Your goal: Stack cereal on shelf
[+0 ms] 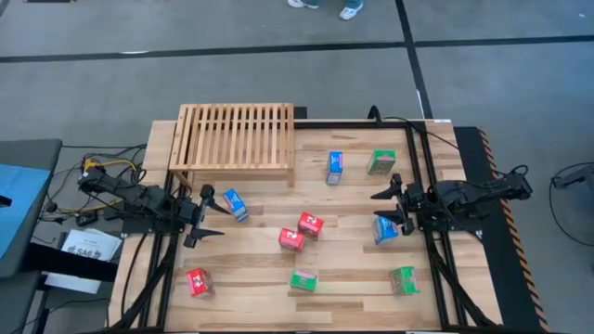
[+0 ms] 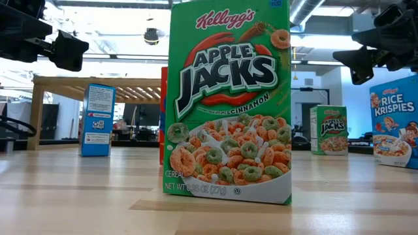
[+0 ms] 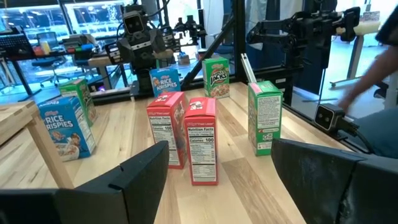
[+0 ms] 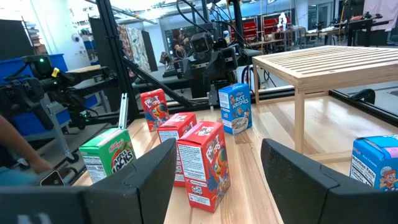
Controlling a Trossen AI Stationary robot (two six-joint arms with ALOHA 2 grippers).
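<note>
From above, we see the left gripper (image 1: 206, 215) with its fingers spread wide and nothing between them, a blue Rice Krispies box (image 1: 235, 204) standing just beside its fingertips. Across the table, the right gripper (image 1: 388, 207) also gapes empty, with a second blue box (image 1: 385, 229) just beside its lower finger. The wooden shelf (image 1: 234, 135) sits at the table's far left, its slatted top bare. Two red boxes (image 1: 301, 231) stand close together mid-table between the two grippers; a third red box (image 1: 198, 282) sits at the near left. A green Apple Jacks box (image 2: 228, 101) fills the low view, its front reading "Kellogg's", "Apple Jacks" and "Cinnamon"; the weight line along its bottom edge looks like "NET WT" but is partly hard to read. Two more green boxes, one (image 1: 380, 162) far and one (image 1: 403, 280) near, stand on the right side. A third blue box (image 1: 335, 167) stands between the shelf and the far green box.
</note>
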